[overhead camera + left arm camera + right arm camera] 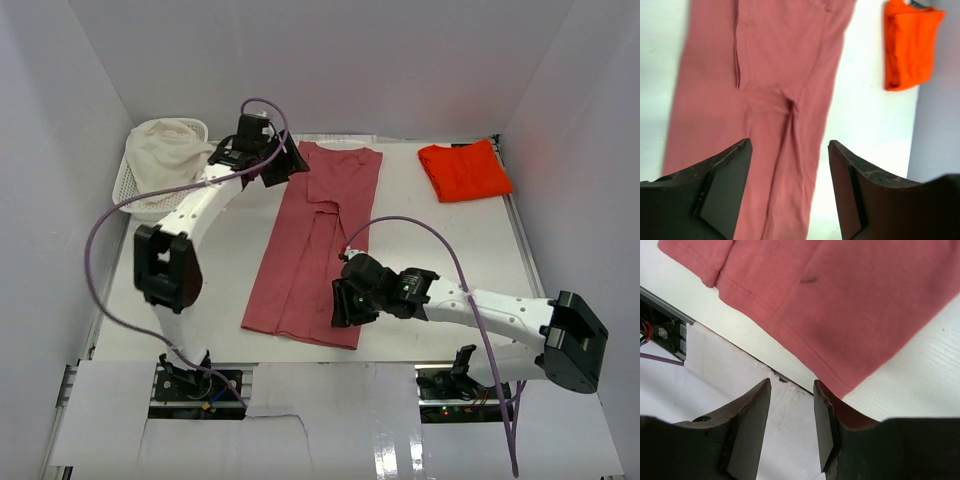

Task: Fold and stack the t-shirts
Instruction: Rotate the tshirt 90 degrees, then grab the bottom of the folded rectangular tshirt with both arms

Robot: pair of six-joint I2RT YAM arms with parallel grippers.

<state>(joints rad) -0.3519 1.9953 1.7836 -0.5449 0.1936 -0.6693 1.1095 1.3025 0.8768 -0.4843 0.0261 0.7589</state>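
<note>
We have the big rose-red shirt (315, 245) lying flat down the middle of the table (440, 260); its sides look turned in, so it is a long thin strip, with the neck at the far end and the hem at the near edge. We think that shape is good, because a strip only needs folding end to end. Our left gripper (790, 147) is by the neck end, with its fingers apart and nothing in them; our right gripper (791, 385) is low by the near right hem corner, with its fingers apart too and nothing between them; the corner lies just beside one finger. We think the left gripper is moving toward the hem end so both can take hold of the strip. The orange-red shirt (465, 170) sits folded small in the far right corner, well apart; it is likely the bottom of the pile. The white basket (125, 190) at the far left holds a pale cloth (165, 145); that is not our job.
</note>
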